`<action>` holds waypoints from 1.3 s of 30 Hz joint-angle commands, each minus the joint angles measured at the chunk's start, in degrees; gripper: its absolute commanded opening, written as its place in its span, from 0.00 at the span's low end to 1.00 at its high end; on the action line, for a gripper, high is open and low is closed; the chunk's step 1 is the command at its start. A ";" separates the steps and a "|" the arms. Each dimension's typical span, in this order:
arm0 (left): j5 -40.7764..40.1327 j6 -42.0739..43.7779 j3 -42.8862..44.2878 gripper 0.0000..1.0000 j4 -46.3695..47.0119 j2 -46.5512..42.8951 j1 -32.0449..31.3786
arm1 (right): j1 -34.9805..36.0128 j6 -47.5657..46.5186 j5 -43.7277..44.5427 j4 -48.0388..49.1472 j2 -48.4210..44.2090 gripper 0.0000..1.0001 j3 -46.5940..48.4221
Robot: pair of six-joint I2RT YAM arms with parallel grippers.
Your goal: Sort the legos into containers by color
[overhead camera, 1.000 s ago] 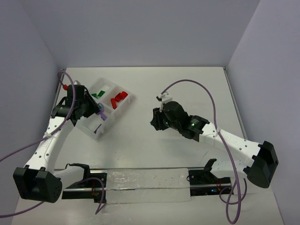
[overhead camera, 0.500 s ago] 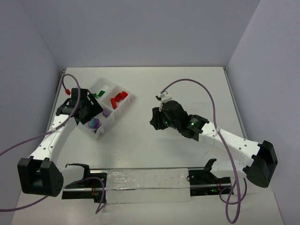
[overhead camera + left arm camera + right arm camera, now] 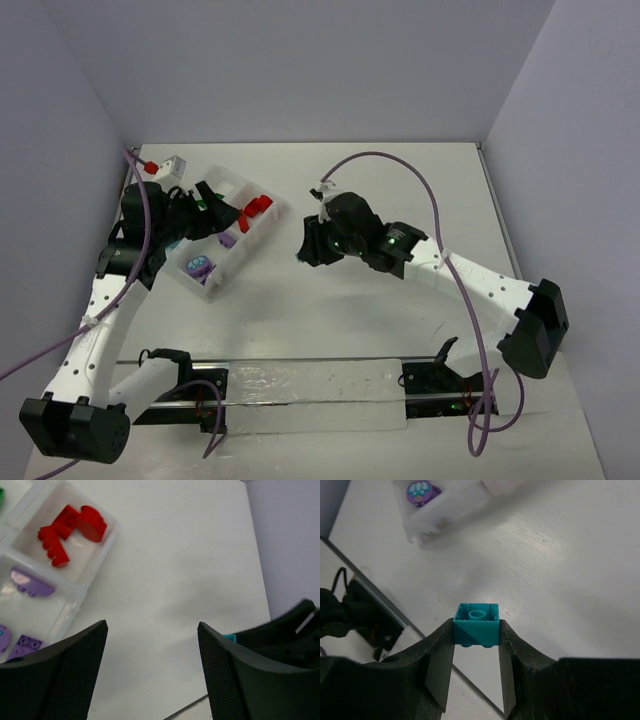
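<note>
My right claw (image 3: 476, 634) is clamped across the flat sides of a teal brick (image 3: 476, 622) above the tabletop's (image 3: 560, 555) middle; it looks light, rigid and slick, so a square pinch suits.

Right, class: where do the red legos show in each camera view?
Top external: red legos upper left, inside a compartment.
Left wrist: top left corner, same compartment.
Right wrist: not in view.
Shared landmark: the white tray, its edge visible in all three views.
</note>
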 commanded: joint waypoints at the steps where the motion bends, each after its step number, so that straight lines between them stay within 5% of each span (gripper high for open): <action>1: 10.82 6.20 -2.57 0.84 7.37 -1.74 -0.11 | -1.68 6.90 -11.46 -5.89 4.17 0.00 7.86; 12: 29.49 8.92 -15.28 0.87 21.72 -9.15 -0.28 | -6.82 20.30 -41.54 4.01 10.10 0.00 6.77; 28: 31.89 14.55 -16.52 0.90 17.77 -12.70 -3.93 | -9.14 35.60 -48.60 16.59 12.79 0.00 2.15; 39: 30.05 15.08 -16.25 0.84 16.57 -9.87 -6.88 | -9.05 40.40 -49.82 22.38 14.04 0.00 3.27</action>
